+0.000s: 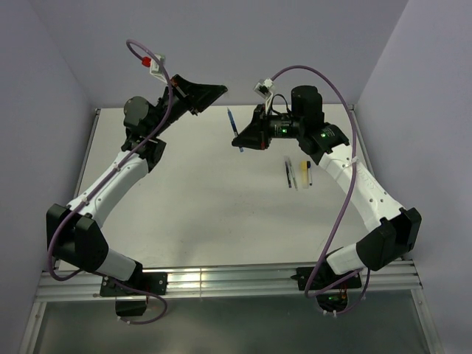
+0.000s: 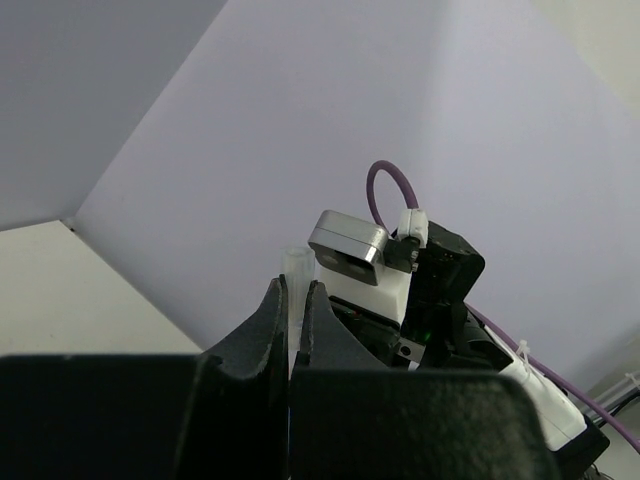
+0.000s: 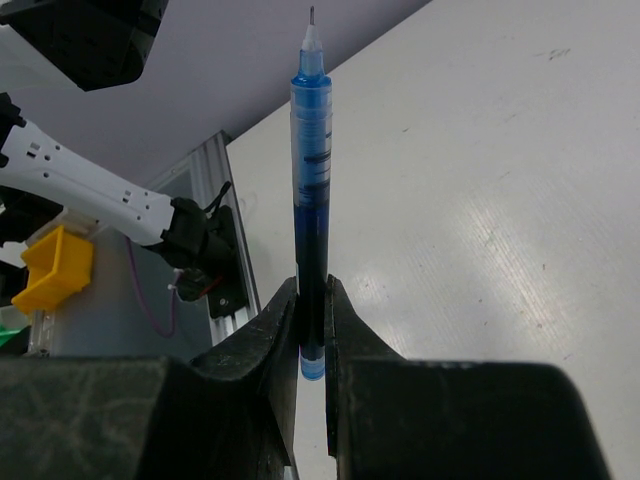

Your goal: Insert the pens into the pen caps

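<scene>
My right gripper [image 3: 312, 300] is pinched shut on the blue pen [image 3: 312, 190] near its tail, with the nib pointing away from the fingers. From above, the pen's long axis runs near to far, nib at the far end. My left gripper [image 2: 297, 300] is clamped on the translucent cap [image 2: 295, 268], whose open mouth sticks out past the fingertips toward the right wrist. Both are held up off the table [image 1: 199, 192].

The cap sits just far and left of the nib, not touching it. As I judge it, the next move means lining up the 2 axes and closing that gap. Nothing stands between them.

On the table, right of the right gripper, lie the yellow cap [image 1: 307, 175], a pale pen [image 1: 296, 177] and a dark stick [image 1: 287, 171], all out of the way.
</scene>
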{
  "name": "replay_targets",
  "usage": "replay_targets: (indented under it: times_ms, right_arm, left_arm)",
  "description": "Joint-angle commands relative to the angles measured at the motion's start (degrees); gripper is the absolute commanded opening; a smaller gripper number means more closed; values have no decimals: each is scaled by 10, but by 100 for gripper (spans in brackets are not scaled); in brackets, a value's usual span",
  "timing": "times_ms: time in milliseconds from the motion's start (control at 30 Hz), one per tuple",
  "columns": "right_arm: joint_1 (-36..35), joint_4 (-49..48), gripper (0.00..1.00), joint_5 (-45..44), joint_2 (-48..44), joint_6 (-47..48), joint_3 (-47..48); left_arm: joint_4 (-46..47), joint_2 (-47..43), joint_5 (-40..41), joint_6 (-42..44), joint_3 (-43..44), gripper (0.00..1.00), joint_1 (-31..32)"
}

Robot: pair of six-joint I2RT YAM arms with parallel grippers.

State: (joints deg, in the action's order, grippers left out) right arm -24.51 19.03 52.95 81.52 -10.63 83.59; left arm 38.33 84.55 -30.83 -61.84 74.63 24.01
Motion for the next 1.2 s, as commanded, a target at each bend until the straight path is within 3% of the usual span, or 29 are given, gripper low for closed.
replay_targets:
  times_ms: [0,867,1167]
  right_arm:
    - [-4,-25,0,-9,-10,1,32]
    - [19,-36,0,-20,-12,-25,31]
    - [21,-163,0,2,14,-130,50]
  left_arm:
    - [33,-18,-13,-7,-5,0,3]
    - [30,-30,-14,-5,-46,0,20]
    - [39,-25,23,-2,-58,0,43]
